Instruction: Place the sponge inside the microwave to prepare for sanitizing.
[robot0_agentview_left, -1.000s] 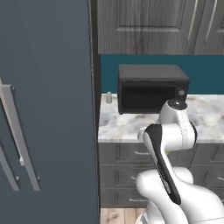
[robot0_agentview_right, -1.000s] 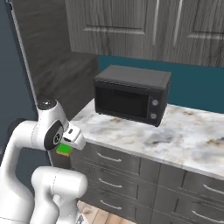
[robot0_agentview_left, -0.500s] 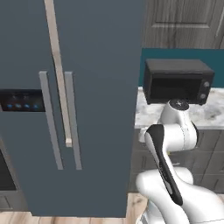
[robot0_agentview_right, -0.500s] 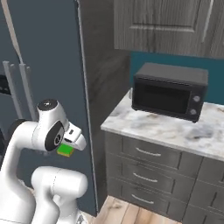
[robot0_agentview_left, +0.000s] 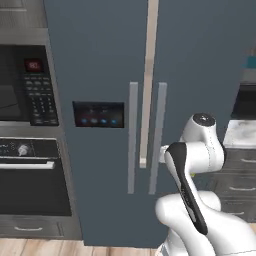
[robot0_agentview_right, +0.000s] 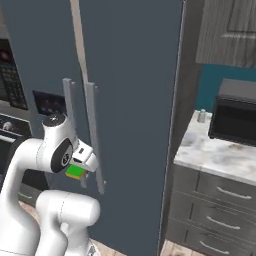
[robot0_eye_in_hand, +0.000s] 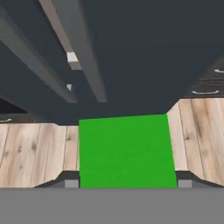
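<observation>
The sponge (robot0_eye_in_hand: 126, 151) is a flat, bright green rectangle w/ plain matte faces and straight edges, no visible texture. It sits btwn the gripper (robot0_eye_in_hand: 124, 183) fingers, one grey fingertip (robot0_eye_in_hand: 71, 183) on each side edge; jaws stand roughly half open, closed against the sponge's width, holding it. In the right base view the sponge (robot0_agentview_right: 75, 172) shows as a small green block tucked under the white hand, gripper (robot0_agentview_right: 78, 170) near the fridge handles.

Counts: one sponge, one microwave (robot0_agentview_left: 26, 85), one oven (robot0_agentview_left: 32, 175), one fridge (robot0_agentview_left: 150, 75) w/ two doors and two long grey bar handles (robot0_agentview_left: 132, 137), one small countertop box (robot0_agentview_right: 235, 117).

Beyond the fingers: the fridge front, smooth dark blue-grey, flat panels, w/ a dark dispenser screen (robot0_agentview_left: 98, 114) w/ small blue lights. Below the sponge in the hand view: wood-plank floor (robot0_eye_in_hand: 30, 153), light brown. Microwave is well apart from the fingers, built in left of the fridge, black, w/ keypad and red display; door closed. Oven under it, black w/ a knob and bar handle. Right of the fridge: marble-look counter (robot0_agentview_right: 215, 155) over grey woodgrain drawers (robot0_agentview_right: 220, 200).
</observation>
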